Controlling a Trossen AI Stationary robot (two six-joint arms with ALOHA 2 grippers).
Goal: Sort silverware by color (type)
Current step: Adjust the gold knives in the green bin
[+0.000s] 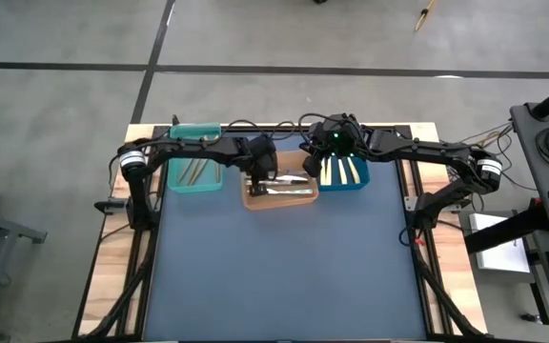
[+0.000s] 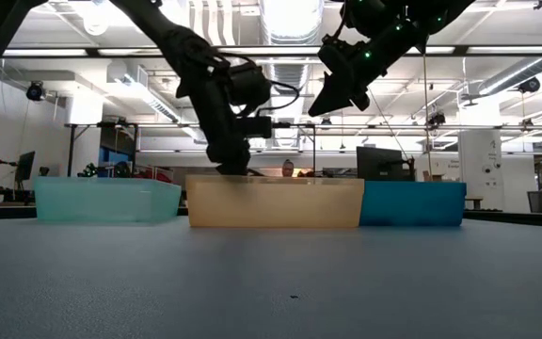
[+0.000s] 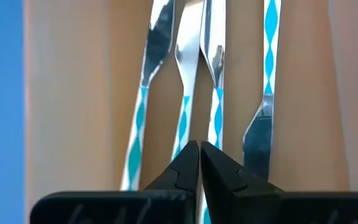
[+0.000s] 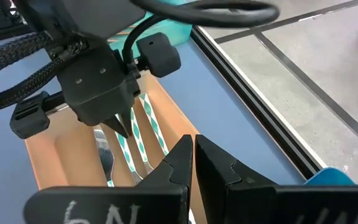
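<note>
Hovering with fingers pressed together, the left gripper (image 4: 124, 127) is lowered into the orange rectangular plastic bin (image 1: 252, 199) over silver cutlery with teal-patterned handles (image 3: 185, 81); the right gripper (image 2: 332, 94), likewise closed and empty, is held at its two o'clock.

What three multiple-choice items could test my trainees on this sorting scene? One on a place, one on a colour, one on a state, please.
1. Where is the left gripper?
A. Down in the orange bin
B. Over the teal bin
C. On the bare table

2. What colour pattern do the handles of the silverware in the orange bin carry?
A. Red
B. Teal
C. Black

3. How do the right gripper fingers stand?
A. Wide open
B. Shut on a fork
C. Shut, holding nothing

Key: 1 A, the low view shows it dipped into the middle bin; 2 B, the left wrist view shows teal twists; 3 C, its tips meet with nothing between.
</note>
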